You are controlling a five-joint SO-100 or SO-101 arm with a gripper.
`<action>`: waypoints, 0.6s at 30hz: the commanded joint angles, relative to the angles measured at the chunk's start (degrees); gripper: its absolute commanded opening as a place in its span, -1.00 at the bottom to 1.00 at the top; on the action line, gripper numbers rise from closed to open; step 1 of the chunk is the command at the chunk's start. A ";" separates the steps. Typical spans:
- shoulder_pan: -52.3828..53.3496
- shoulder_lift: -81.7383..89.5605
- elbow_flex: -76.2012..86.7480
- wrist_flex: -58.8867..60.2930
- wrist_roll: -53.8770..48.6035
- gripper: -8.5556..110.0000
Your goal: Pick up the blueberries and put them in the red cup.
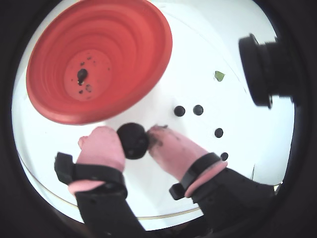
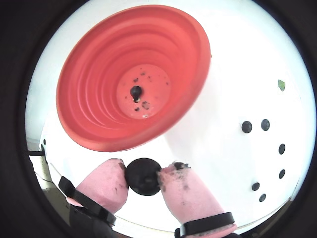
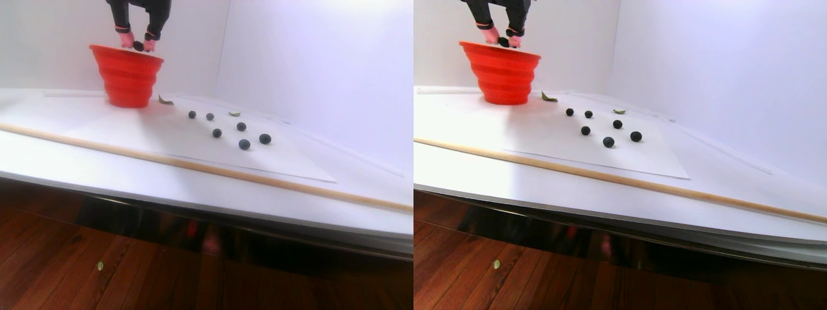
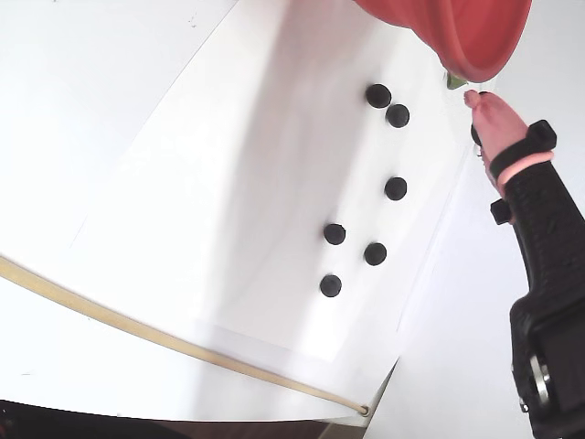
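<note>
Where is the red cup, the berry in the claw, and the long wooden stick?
red cup (image 2: 99, 94), a wrist view, inner ribbed wall.
held blueberry (image 1: 133, 141), a wrist view, its middle.
wooden stick (image 4: 137, 330), fixed view, mid-length.

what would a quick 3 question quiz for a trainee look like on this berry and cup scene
1. True or false: the gripper is shut on a blueberry.
2. How many loose blueberries lie on the white sheet in the fixed view?
A. four
B. six
C. eight
3. In a wrist view, what already sits at the bottom of the red cup?

Key
1. True: the pink fingertips press the dark ball from both sides, up near the cup's rim.
2. B, six.
3. One small dark berry on the cup's floor, with some dark specks around it.
</note>
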 commanded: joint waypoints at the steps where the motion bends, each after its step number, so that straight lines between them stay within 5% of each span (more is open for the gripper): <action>1: -0.44 6.59 -5.89 0.09 -0.44 -0.67; 18: -1.76 -0.53 -10.99 -3.69 -1.41 -0.67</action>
